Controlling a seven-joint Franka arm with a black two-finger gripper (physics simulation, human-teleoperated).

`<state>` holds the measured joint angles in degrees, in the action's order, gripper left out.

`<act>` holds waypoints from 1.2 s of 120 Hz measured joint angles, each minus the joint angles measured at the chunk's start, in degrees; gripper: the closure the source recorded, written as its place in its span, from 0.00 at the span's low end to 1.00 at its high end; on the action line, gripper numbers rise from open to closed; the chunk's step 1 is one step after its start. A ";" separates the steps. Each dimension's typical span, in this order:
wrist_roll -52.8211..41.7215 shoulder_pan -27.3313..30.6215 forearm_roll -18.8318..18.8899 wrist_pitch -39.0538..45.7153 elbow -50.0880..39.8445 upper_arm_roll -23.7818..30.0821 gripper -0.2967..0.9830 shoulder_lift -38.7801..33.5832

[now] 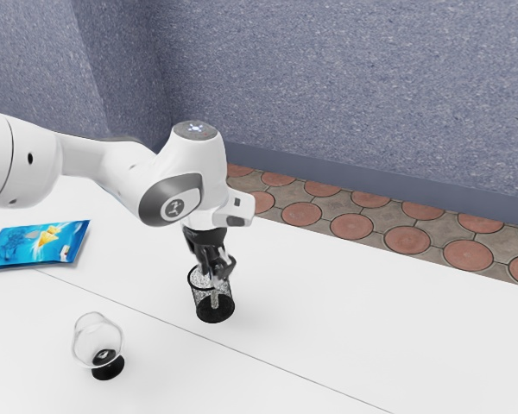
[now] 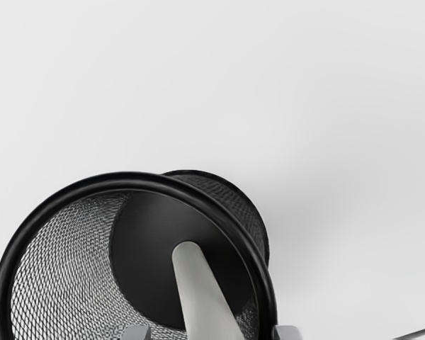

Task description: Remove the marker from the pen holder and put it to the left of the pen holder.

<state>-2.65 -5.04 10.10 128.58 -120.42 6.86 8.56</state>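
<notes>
Wrist view shows a grey, round-ended marker [image 2: 200,294] in the pen holder [image 2: 127,180], between the gripper's [image 1: 216,274] parted fingers; the blue bag's [image 1: 36,244] print is unreadable.

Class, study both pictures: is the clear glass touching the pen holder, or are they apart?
Apart. The exterior view shows white tabletop between the clear glass and the pen holder.
</notes>
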 joint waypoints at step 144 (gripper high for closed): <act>9.57 7.01 -6.07 -72.16 58.17 -10.11 0.69 39.73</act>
<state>6.92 1.97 4.02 56.42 -62.25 -3.25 48.29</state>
